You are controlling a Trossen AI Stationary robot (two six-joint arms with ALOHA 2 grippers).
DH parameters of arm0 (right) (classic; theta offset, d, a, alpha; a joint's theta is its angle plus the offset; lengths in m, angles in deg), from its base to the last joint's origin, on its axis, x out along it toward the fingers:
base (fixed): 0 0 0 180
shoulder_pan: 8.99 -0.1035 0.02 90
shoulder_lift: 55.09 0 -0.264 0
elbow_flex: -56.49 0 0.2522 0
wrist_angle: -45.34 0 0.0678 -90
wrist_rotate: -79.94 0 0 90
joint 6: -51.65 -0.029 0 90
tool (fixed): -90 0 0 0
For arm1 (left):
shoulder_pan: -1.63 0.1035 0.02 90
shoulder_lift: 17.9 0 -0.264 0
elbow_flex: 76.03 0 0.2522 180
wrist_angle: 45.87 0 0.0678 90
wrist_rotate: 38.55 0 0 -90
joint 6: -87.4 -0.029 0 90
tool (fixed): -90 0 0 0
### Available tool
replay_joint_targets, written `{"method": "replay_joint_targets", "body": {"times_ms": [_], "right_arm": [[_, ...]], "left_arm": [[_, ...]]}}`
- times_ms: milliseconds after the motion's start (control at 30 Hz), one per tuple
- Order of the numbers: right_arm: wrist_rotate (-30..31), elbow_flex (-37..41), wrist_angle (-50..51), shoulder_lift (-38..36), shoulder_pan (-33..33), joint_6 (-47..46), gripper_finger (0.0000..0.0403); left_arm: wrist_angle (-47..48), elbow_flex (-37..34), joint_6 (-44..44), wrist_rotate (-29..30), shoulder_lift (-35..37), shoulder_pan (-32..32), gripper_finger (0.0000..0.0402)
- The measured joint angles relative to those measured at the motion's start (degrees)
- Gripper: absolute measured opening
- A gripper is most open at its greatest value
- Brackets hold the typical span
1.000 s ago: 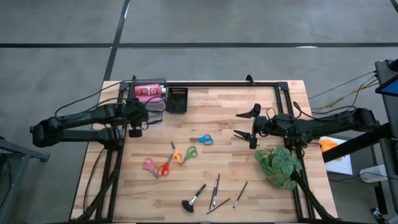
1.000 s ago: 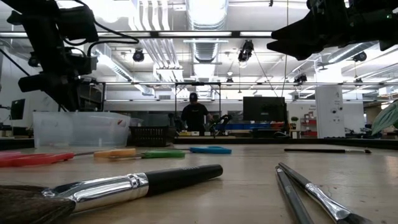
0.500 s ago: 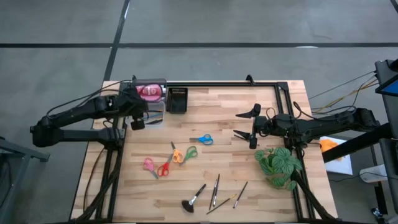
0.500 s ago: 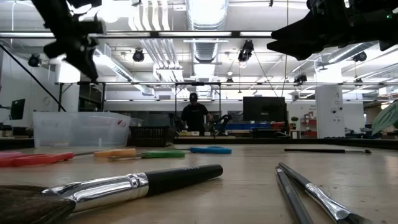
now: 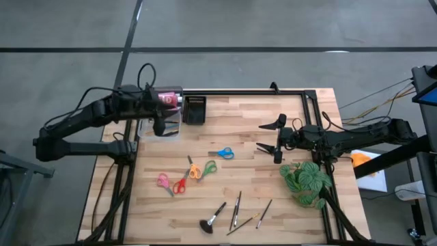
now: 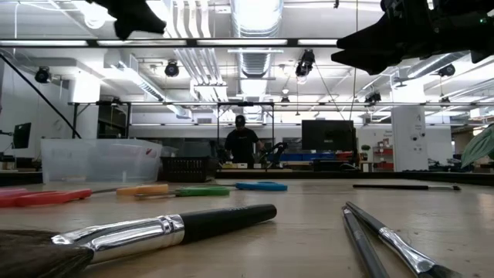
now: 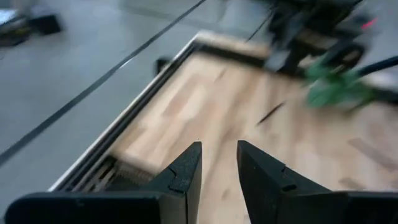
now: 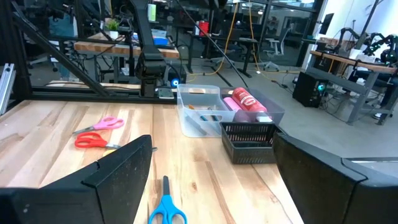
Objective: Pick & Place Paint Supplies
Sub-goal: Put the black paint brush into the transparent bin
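While the pink bottle point(image 5: 162, 100) and a few other supplies already lie in the clear tub point(image 5: 172, 126) at the table's back-left corner, you have most of the job ahead of you. The blue scissors point(image 5: 222, 153) sit near the middle of the table, the orange and green scissors point(image 5: 201, 169) lie just in front of them toward the near edge, and the pink and red scissors point(image 5: 172, 183) lie further to the left. The brushes point(image 5: 235, 213) lie in a loose group close to the near edge, the widest one with its bristles fanned.

Your left gripper point(image 5: 158, 127) hangs over the tub, its fingers a narrow gap apart with nothing between them in the wrist view. Your right gripper point(image 5: 267, 136) waits above the table's right half, fingers spread wide and empty.

For room, you have bare wood between the scissors and the tub, so the left arm's path looks clear. Mind the black tray point(image 5: 194, 110) standing just beside the tub, and the green plant point(image 5: 307, 182) near the right edge, close under the right arm. The brushes lie near the front edge, so a nudge could roll one off.
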Motion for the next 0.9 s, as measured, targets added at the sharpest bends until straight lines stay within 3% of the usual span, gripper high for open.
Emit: {"method": "replay_joint_targets", "body": {"times_ms": [233, 700, 900], "right_arm": [[-0.01, 0.0, -0.02, -0.02, 0.0, 0.0, 0.0331], [0.0, 0.0, -0.02, -0.04, 0.0, -0.02, 0.0331], [-0.01, 0.0, -0.02, -0.04, 0.0, 0.0, 0.0331]], "left_arm": [[-14.67, -4.38, 0.7, -11.27, -0.07, -0.14, 0.0102], [-16.36, -9.97, 0.79, -11.4, -0.07, -0.14, 0.0102], [-16.38, -10.51, 12.06, -11.35, -0.92, -1.16, 0.0102]]}}
